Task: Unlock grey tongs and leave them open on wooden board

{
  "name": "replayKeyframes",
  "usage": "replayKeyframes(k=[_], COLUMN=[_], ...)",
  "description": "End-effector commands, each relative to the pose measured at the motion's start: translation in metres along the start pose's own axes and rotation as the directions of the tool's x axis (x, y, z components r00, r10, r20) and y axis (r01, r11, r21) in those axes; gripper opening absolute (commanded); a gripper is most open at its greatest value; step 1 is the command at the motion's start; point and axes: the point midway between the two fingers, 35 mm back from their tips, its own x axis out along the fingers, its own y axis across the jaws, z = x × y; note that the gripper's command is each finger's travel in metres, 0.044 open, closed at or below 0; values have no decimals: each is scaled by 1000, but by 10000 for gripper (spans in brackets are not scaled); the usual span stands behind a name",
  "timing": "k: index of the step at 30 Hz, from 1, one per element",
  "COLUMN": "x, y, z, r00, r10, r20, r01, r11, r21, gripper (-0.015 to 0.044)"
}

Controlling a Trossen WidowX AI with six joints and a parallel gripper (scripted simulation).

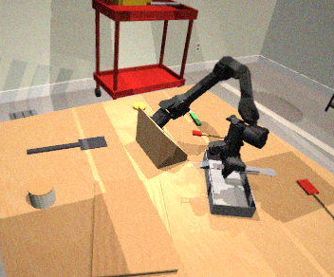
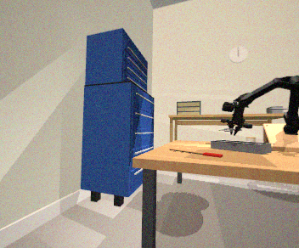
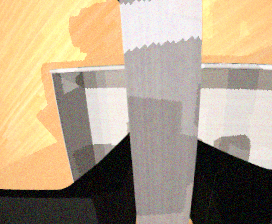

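The grey tongs [image 1: 262,171] [image 2: 224,130] [image 3: 162,115] are held off the roasting tin, roughly level and crosswise above it. My gripper [image 1: 232,171] [image 2: 234,132] [image 3: 152,136] is shut on them, one black finger against each side in the wrist view. Their far ends and the hinge lock are too small or out of view to read. The grey roasting tin [image 1: 233,211] [image 2: 239,147] [image 3: 73,125] stands on the table below the gripper. The wooden board [image 1: 137,232] lies at the front of the table in the top view, left of the tin.
A wooden wedge-shaped stand [image 1: 155,142] rises between the board and the arm's base. A grey can [image 1: 42,196] and a dark spatula [image 1: 92,142] are at the left. A red-headed tool [image 1: 307,186] [image 2: 212,155] lies right of the tin in the top view. A green item [image 1: 194,119] lies behind.
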Motion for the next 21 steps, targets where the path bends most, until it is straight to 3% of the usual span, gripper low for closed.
replayKeyframes(k=[1, 13, 21], x=[-1, -5, -5], y=[1, 0, 0], z=[-2, -8, -8], r00=[998, 967, 964], r10=[-63, -250, -259], r20=[-8, -50, -54], r01=[63, 250, 260], r11=[998, 968, 966], r21=[-3, 2, 2], gripper=[-150, -150, -150])
